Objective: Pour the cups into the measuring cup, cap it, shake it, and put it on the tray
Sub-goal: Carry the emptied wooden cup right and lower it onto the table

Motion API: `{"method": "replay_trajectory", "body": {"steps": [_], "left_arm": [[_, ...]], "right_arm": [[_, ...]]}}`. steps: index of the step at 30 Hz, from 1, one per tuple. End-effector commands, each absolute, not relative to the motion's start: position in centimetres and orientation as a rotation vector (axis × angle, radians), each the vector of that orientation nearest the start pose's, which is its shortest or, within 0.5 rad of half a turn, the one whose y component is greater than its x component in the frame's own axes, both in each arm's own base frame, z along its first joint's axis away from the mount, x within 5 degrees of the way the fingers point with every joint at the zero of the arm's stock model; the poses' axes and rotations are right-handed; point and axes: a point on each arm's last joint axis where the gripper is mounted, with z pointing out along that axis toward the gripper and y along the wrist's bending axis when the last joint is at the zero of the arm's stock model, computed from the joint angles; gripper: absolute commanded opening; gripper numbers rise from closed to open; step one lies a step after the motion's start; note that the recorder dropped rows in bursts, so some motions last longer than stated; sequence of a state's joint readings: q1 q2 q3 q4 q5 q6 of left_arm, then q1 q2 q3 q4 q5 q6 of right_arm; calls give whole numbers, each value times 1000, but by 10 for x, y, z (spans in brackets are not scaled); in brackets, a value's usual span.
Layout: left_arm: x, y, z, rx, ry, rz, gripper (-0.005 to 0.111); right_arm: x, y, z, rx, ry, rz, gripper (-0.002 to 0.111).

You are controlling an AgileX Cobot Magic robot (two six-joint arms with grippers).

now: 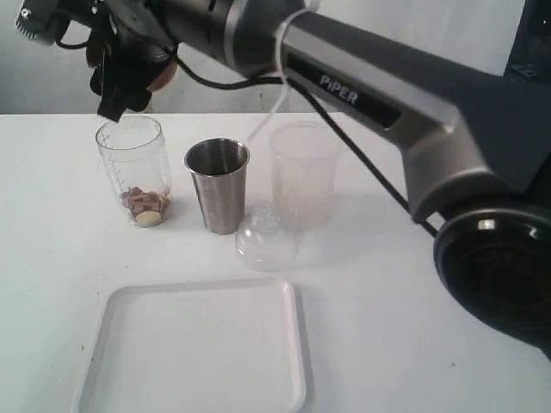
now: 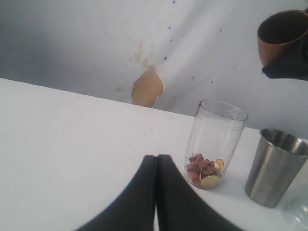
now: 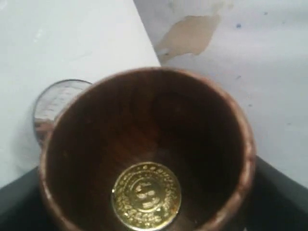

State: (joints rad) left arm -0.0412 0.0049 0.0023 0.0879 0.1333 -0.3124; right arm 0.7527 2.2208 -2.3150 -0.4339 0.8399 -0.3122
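R jaws clamped on wood cup (image 3: 144,120), L jaws together, so carry cup away to the right, 1 coin (image 3: 146,196) inside.

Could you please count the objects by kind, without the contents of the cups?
Cups: 4 (measuring cup, steel tumbler, wooden cup, frosted container)
Lids: 1 (clear dome lid)
Trays: 1 (white tray)
Total: 6

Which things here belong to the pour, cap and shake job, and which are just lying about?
In the job: measuring cup; wooden cup, held over it by the right gripper; steel tumbler; tray; probably the clear dome lid, as the cap.

Lying about: frosted container.
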Motion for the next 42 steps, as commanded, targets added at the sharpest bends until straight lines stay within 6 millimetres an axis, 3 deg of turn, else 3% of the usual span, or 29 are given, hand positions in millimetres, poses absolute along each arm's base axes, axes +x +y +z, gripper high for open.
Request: {"method": "replay_trajectory", "body": {"steps": [1,9,17,21,23,27,31,36,42], "left_arm": [[56,-1,202,-154,1603,-196,0],[56,-1,202,-154,1603,-196,0],[56,-1,202,-154,1603,-196,0],[56,-1,202,-154,1603,-196,0],[56,-1,202,-154,1603,-196,0],[56,-1,202,-154,1603,-196,0],[56,-1,202,-154,1603,-196,0],[56,-1,202,-154,1603,-196,0],[56,-1,202,-154,1603,-196,0]], "right_arm": [[390,321,355,-1146,1882,-4,0],[382,326,346,-1097,2010,346,0],[360,312,315,-1084,2049,396,0],[329,274,329,-894,1886,419,0],[312,246,339,-777,1778,390,0],[295,170,312,-520,1746,281,0],[278,114,288,-323,1701,172,0],[272,68,255,25,1720,80,0],[274,52,211,30,1766,-60,0]]}}
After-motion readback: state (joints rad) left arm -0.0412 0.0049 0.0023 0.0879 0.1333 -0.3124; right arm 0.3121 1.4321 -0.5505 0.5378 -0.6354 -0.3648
